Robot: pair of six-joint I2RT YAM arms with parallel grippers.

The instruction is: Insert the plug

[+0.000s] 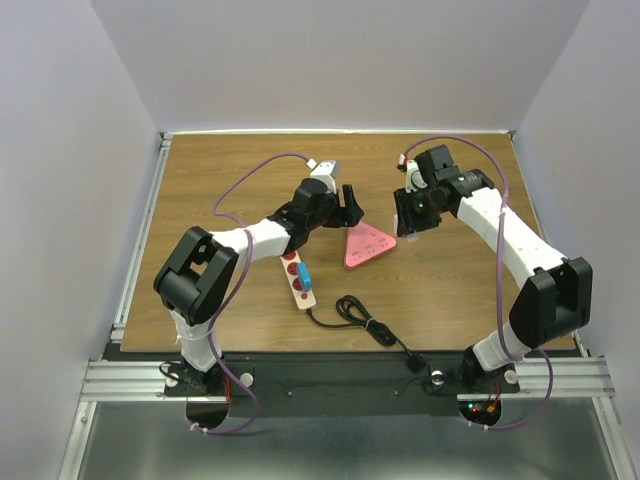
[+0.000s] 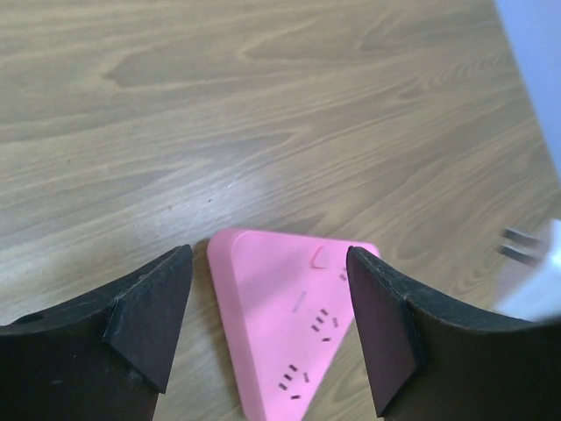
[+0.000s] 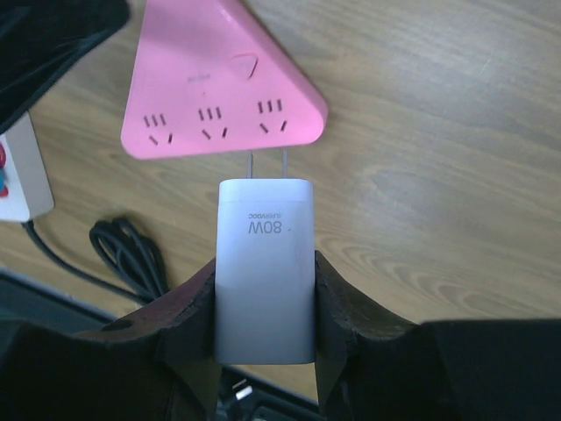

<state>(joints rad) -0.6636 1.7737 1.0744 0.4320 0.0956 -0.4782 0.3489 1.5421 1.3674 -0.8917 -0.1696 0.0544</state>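
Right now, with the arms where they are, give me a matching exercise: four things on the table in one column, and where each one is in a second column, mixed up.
Things
1. charger
2. pink socket block
3. white power strip
4. black cord

Places
A. coiled on the table near its front edge
B. partly under the left arm
C. clamped in the right gripper
D. flat on the table, beside the open left gripper

Pairs: 1-C, 2-D, 3-B, 4-A
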